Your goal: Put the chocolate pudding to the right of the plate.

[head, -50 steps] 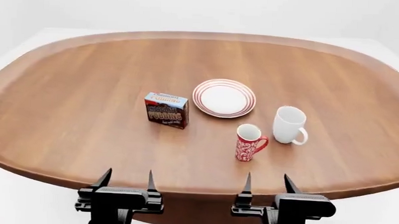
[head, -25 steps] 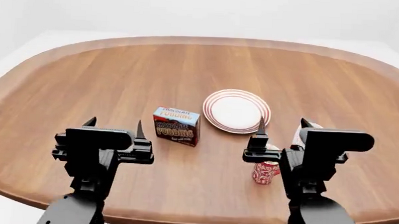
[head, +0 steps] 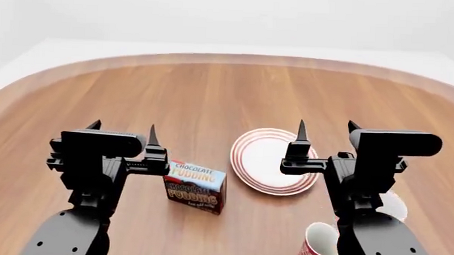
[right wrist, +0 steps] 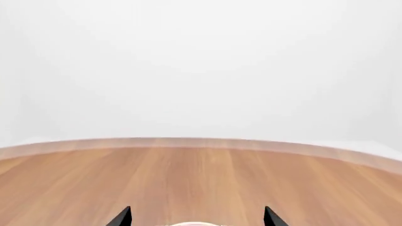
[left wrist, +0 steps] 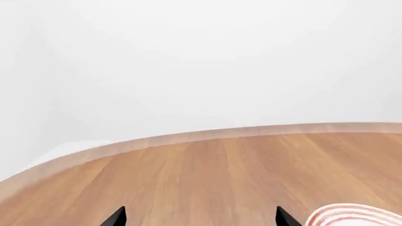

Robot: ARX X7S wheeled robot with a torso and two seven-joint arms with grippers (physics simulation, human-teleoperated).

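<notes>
The chocolate pudding carton stands on the wooden table, left of the plate, which is white with red rings. My left gripper is open and empty, raised above the table just left of the carton. My right gripper is open and empty, raised over the plate's right part. In the left wrist view only the two fingertips and the plate's rim show. In the right wrist view the fingertips show, with a sliver of the plate between them.
A red patterned mug stands at the front right, partly behind my right arm. A white mug shows just behind that arm. The table's far rim curves across the back.
Both arms have risen and reached forward over the table. The head view has shifted, so the carton, plate and mugs sit lower in the picture. Nothing on the table has moved.
</notes>
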